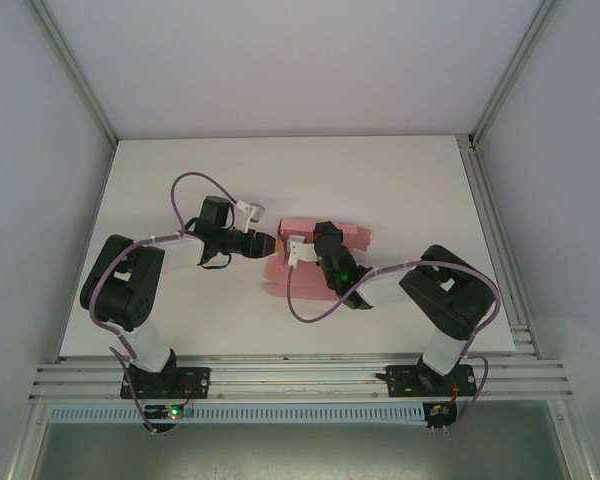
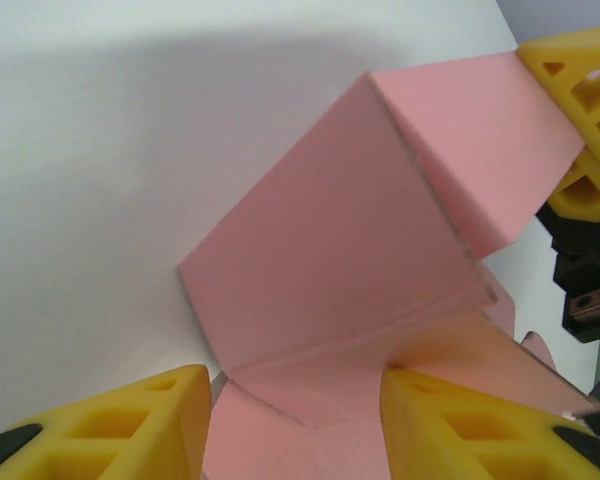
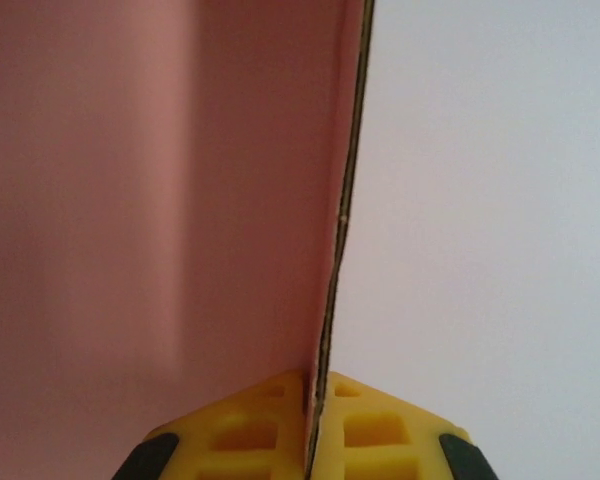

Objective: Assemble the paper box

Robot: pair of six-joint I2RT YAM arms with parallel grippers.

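Observation:
The paper box (image 1: 352, 235) is a half-folded pink card sheet lying mid-table between my two arms. In the left wrist view a large panel (image 2: 330, 240) stands tilted, with a creased flap below it. My left gripper (image 2: 295, 400) straddles that flap, a yellow finger (image 2: 450, 425) on each side. My right gripper (image 3: 315, 385) is shut on the edge of an upright panel (image 3: 160, 200), seen edge-on. In the top view the left gripper (image 1: 272, 243) is at the box's left end and the right gripper is over the middle of its back part.
The white table (image 1: 380, 170) runs out to grey walls on three sides. An aluminium rail (image 1: 300, 375) holds both arm bases along the near edge. Purple cables (image 1: 310, 300) loop off each arm near the box.

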